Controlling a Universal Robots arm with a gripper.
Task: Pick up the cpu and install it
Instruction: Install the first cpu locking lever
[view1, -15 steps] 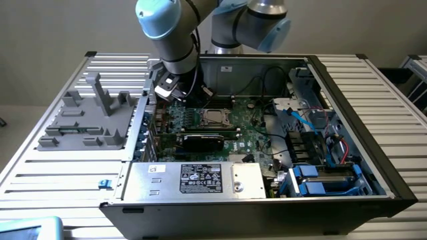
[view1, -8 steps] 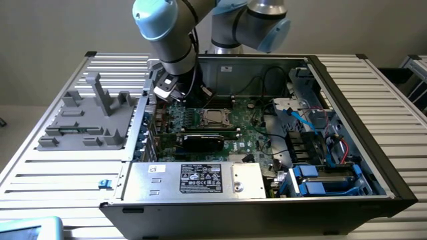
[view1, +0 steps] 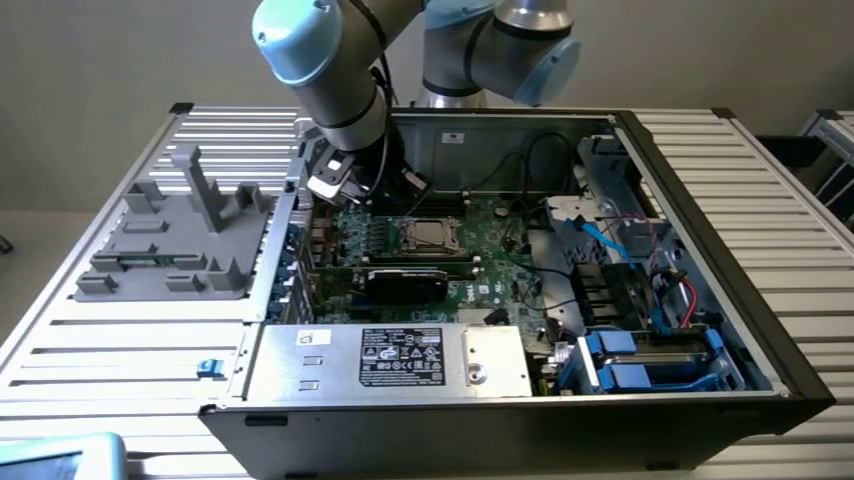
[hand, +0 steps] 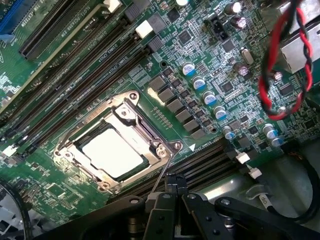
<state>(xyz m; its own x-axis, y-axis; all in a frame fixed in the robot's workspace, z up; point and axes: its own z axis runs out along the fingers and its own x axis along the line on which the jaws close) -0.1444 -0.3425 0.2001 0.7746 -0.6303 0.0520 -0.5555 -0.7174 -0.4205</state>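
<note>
Black gripper fingers are pressed together, holding nothing, just beside the edge of the shiny steel socket frame with its thin lever. Inside that frame sits the flat square silver-grey cpu, framed on all sides. Beyond lie long dark memory slots on the green motherboard, with red-and-black twisted wires hanging apart.

Even, soft indoor light; glare whitens the cpu lid, shadows faint.

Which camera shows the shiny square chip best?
The wrist view: the cpu looks big and bright there, sitting in its metal socket frame. In the exterior view it is just a tiny pale square deep inside the computer case.
</note>
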